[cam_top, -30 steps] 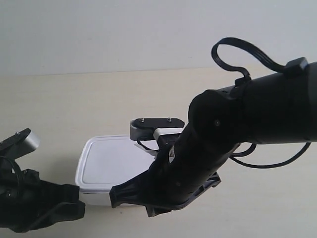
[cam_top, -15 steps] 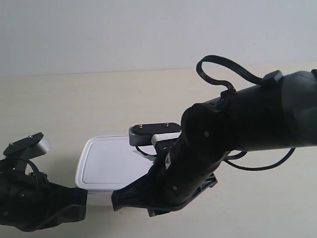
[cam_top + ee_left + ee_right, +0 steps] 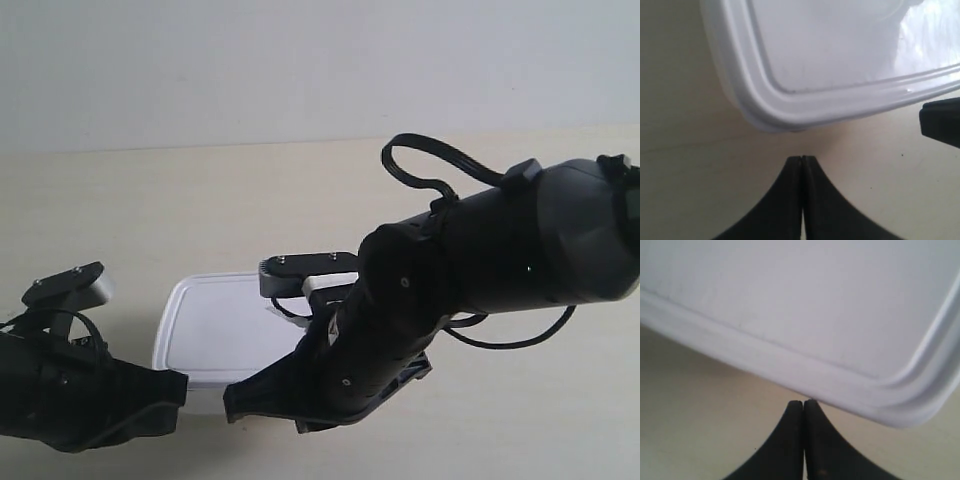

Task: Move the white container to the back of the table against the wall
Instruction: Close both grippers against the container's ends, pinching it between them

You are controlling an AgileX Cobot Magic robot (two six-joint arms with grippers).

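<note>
While its lid (image 3: pixel 840 45) faces straight up, the white container (image 3: pixel 225 335) sits flat on the near part of the table (image 3: pixel 150 200), well apart from the wall (image 3: pixel 300 60). Its front edge runs across the exterior view, roughly parallel to the line where table meets wall. Its far-right part is hidden behind the arm at the exterior view's right (image 3: pixel 480 270), so the long axis cannot be told for certain. The lid is seated all round where it shows, and nothing of the contents can be seen.

Both arms crowd the container's front. The arm at the exterior view's left (image 3: pixel 70 395) reaches to the front corner on that side, and the other arm's black tip lies just beside it along the front wall.

The left gripper (image 3: pixel 801 161) has its 2 fingers pressed together, holding nothing, with a narrow strip of table between them and a rounded corner of the container. A black tip (image 3: pixel 940 122) shows near that same edge. The right gripper (image 3: pixel 804 404) is likewise closed on nothing, its tips right at the rim; whether they touch it cannot be told.
</note>
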